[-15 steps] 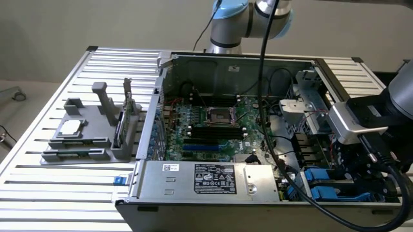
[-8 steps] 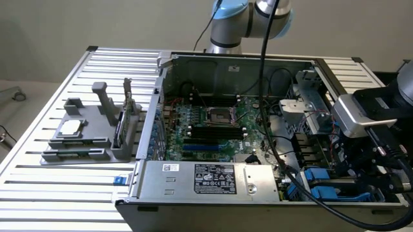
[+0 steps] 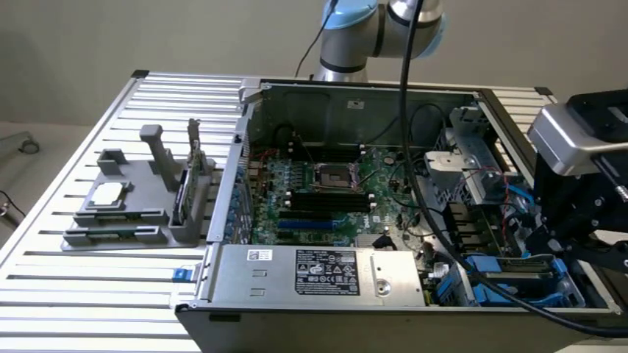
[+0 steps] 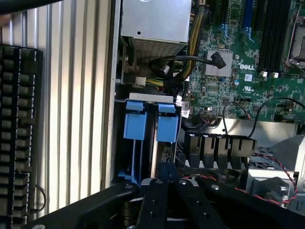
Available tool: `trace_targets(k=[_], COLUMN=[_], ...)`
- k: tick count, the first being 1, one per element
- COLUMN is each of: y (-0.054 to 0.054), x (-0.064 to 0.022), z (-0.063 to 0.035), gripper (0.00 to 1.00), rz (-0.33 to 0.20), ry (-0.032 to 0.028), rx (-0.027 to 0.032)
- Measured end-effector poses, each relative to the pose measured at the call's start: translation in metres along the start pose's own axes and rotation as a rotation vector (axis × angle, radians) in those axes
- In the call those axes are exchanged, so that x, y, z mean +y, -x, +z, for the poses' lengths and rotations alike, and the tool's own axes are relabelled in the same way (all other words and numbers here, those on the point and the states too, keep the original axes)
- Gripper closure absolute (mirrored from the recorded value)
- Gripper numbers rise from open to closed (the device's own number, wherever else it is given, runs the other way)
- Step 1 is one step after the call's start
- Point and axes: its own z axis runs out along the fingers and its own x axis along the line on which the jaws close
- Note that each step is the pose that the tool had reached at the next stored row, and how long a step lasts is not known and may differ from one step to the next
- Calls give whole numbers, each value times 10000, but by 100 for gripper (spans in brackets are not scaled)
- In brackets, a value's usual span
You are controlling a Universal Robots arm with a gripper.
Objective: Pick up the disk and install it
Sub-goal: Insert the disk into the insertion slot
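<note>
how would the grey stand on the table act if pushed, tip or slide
The grey stand probably slides rather than tips: its base is wide and flat under the tall posts. It looks like rigid plastic, so likely light. The ribbed table may make it catch when pushed across the grooves.

One computer case (image 3: 363,103), one power supply (image 3: 314,272), several blue tabs (image 4: 135,126) (image 4: 167,128), one keyboard (image 4: 19,133).
</note>
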Motion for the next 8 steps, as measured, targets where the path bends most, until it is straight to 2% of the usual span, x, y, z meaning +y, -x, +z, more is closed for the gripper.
trace_targets(k=[5, 8], y=[12, 12], x=[-8, -8], z=[-212, -215], gripper=[89, 89], rz=[0, 0], ry=[2, 2], rx=[1, 0])
